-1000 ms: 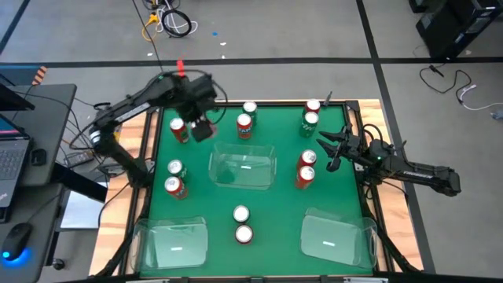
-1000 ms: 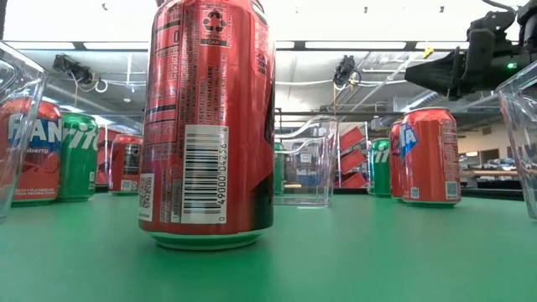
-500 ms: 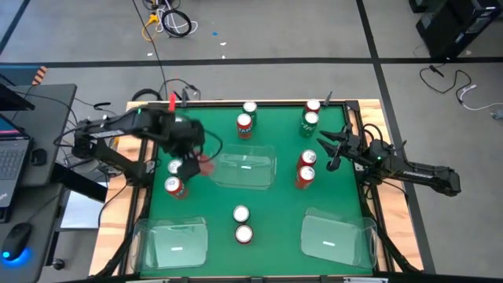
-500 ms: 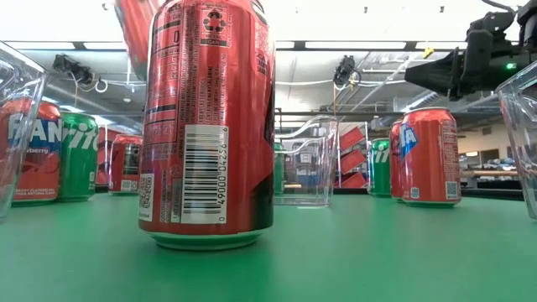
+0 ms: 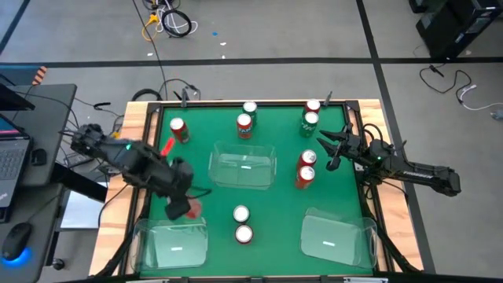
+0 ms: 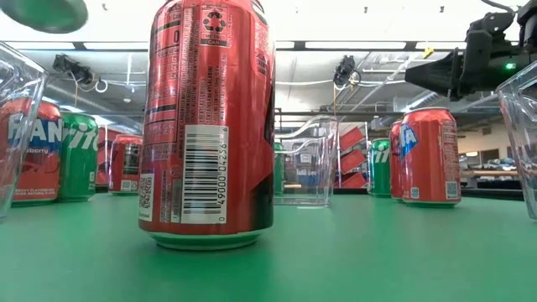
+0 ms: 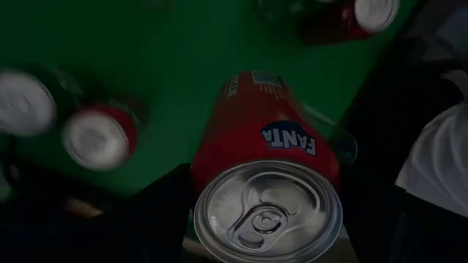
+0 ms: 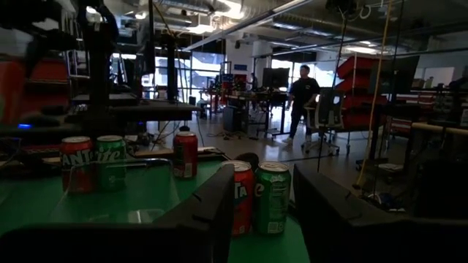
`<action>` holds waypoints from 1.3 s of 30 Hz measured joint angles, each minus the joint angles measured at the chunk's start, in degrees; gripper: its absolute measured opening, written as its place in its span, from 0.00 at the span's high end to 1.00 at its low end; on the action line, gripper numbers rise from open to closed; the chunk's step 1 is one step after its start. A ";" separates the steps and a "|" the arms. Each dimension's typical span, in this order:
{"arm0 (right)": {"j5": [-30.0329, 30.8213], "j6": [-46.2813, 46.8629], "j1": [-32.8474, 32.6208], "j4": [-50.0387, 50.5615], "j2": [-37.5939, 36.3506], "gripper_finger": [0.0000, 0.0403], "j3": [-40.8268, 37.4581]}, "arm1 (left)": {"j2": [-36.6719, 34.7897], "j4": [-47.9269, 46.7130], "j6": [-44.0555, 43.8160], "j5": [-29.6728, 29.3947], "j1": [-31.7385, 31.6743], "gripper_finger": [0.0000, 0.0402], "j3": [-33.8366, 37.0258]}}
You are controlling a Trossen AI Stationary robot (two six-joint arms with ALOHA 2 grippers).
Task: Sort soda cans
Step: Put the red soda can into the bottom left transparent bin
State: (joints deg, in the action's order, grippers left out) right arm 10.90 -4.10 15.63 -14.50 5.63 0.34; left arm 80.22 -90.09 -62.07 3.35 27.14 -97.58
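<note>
Partly hidden: left hand (image 5: 182, 206) grips red can (image 7: 267, 146), fingers blurred

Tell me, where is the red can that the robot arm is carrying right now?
In the high view the red Fanta can is held in the left gripper over the table's left side, just above the near-left clear bin.

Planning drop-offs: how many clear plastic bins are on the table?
3: the centre bin mid-table, the left-corner bin and the right-corner bin along the high view's bottom edge. None seems hidden.
</note>
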 joint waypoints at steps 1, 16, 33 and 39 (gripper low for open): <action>0.00 0.00 -0.01 0.00 -0.02 0.68 -0.01 | 0.39 0.07 -2.23 0.01 1.70 0.27 0.00; 0.02 -0.81 0.01 -1.77 -0.01 0.68 0.00 | 3.63 3.80 -34.24 6.02 20.49 0.27 9.47; 0.02 -1.01 0.01 -2.21 -0.01 0.67 -0.01 | 3.35 11.16 -37.63 6.32 27.59 0.27 23.17; 0.02 -0.66 0.01 -2.19 0.00 0.67 -0.01 | 3.35 13.95 -37.54 8.76 30.35 0.27 27.29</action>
State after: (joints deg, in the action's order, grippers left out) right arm 10.92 -4.75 15.64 -16.69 5.63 0.34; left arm 83.57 -76.15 -99.62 12.11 57.50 -70.29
